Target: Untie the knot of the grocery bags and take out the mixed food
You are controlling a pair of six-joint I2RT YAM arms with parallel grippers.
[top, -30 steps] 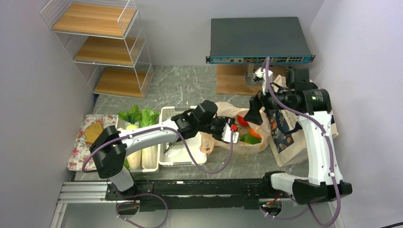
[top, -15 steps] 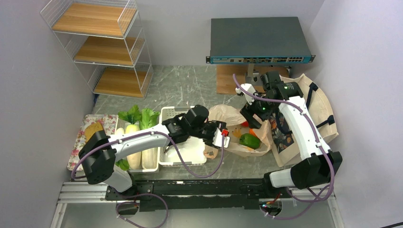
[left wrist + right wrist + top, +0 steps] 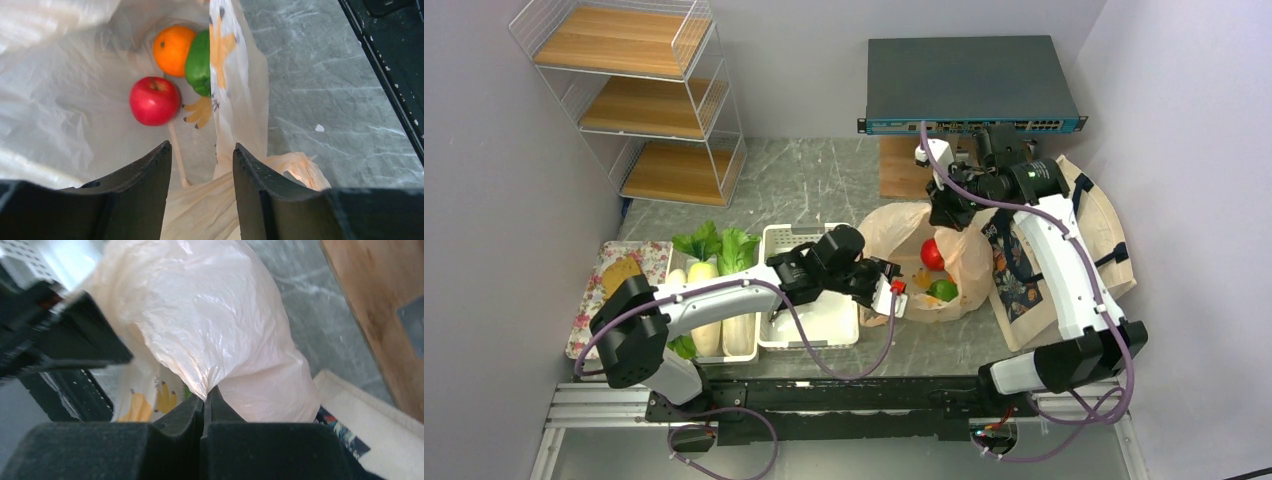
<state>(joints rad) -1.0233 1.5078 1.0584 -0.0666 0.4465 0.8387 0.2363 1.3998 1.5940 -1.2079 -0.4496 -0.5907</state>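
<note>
Since the thin, crinkly peach-beige plastic bag (image 3: 894,225) lies mid-table between the two arms with its mouth gaping and no twisted knot to be seen, you can judge the untying done and turn to emptying it. Treat the film as almost weightless, limp and slippery. It will likely stretch or tear if you haul on it, and slump over the food once it is let go. On its floor lie a round red apple (image 3: 155,100), a round orange (image 3: 172,43) touching a glossy green bell pepper; a printed fold of the bag partly hides the green one. These look firm and smooth, and the apple and orange will probably roll when nudged, so take the apple across its widest part, coming down through the mouth. Your right gripper (image 3: 205,395) is closed tight on a pinch of film at the bag's far side, lifting it like a tent. Your left gripper (image 3: 200,147) sits at the near rim with its jaws apart and a fold of film running loosely between them. I cannot see that they press it. Just right of the bag lies the cream canvas tote with navy straps (image 3: 1104,225), and to its left a white perforated plastic basket (image 3: 824,320), a likely landing spot. Everything rests on the grey marbled table (image 3: 794,185).
</note>
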